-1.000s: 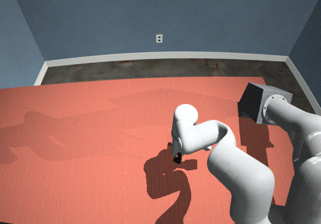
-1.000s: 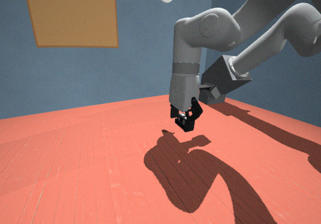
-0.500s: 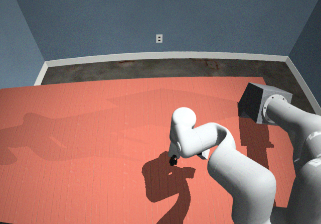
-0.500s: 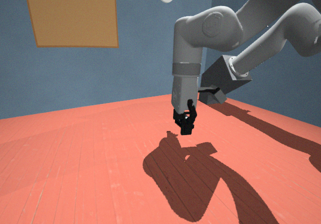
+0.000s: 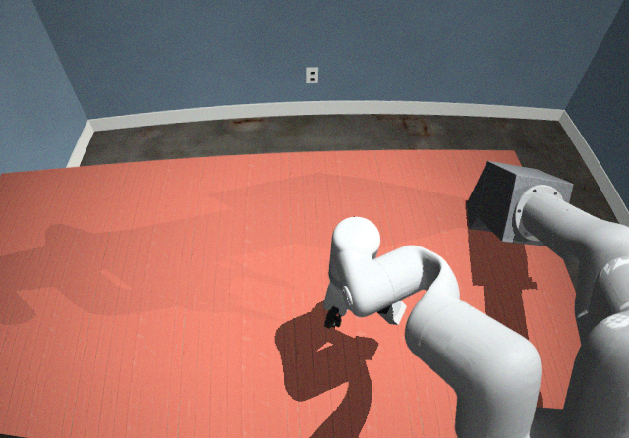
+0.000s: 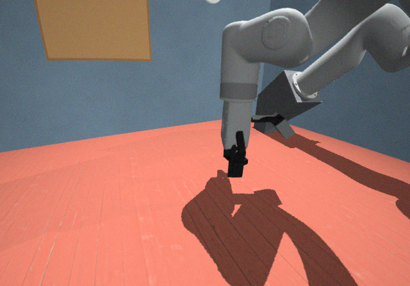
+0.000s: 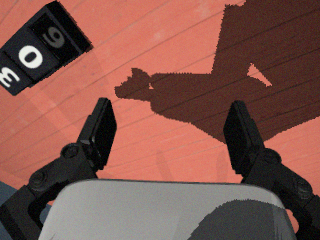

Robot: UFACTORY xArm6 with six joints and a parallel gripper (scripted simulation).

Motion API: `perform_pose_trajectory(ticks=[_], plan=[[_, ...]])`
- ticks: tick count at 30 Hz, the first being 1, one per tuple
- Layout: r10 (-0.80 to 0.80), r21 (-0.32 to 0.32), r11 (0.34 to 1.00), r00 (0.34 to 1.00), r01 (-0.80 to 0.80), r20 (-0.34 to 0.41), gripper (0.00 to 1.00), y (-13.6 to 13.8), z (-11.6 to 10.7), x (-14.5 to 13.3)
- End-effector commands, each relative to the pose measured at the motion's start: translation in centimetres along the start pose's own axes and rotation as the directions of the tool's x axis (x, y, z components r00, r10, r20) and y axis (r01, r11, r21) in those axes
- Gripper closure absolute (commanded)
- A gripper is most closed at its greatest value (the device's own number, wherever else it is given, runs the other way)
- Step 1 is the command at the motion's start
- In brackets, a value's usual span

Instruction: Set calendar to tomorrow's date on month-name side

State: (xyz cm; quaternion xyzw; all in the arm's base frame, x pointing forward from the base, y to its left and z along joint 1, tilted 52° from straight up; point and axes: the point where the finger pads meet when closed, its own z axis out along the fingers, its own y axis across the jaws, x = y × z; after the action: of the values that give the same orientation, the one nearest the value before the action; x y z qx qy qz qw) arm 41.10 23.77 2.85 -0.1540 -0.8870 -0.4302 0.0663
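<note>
The calendar's black tray (image 7: 73, 25) is at the upper left in the wrist view, cut off by the frame edge. Black cubes stand side by side in it: one cube (image 7: 30, 56) shows a white 0, the other (image 7: 9, 77) a white 3, partly cut off. A grey 6 or 9 shows on a darker face beyond the 0. Digits slant in this view. My gripper (image 5: 332, 317) (image 6: 235, 170) (image 7: 170, 113) is open, with nothing between its fingers; the calendar lies outside them, beyond the left finger. The arm and gripper hide the calendar in the top and exterior views. The month side cannot be made out.
The red plank table (image 5: 167, 352) (image 6: 109, 229) (image 7: 150, 30) carries dark arm shadows. A grey box (image 5: 492, 199) (image 6: 276, 92) stands at the table's far right, joined to white arm links. A small grey part (image 5: 397, 312) (image 6: 285, 129) shows beside my wrist.
</note>
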Motion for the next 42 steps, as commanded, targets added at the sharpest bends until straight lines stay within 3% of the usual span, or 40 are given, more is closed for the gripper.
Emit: perform_pose_trajectory(ticks=[1, 42], plan=[[0.0, -0.001, 1.0, 1.0, 0.0, 0.002, 0.0, 0.07, 0.49, -0.09], [0.0, -0.001, 1.0, 1.0, 0.0, 0.002, 0.0, 0.07, 1.1, -0.09]])
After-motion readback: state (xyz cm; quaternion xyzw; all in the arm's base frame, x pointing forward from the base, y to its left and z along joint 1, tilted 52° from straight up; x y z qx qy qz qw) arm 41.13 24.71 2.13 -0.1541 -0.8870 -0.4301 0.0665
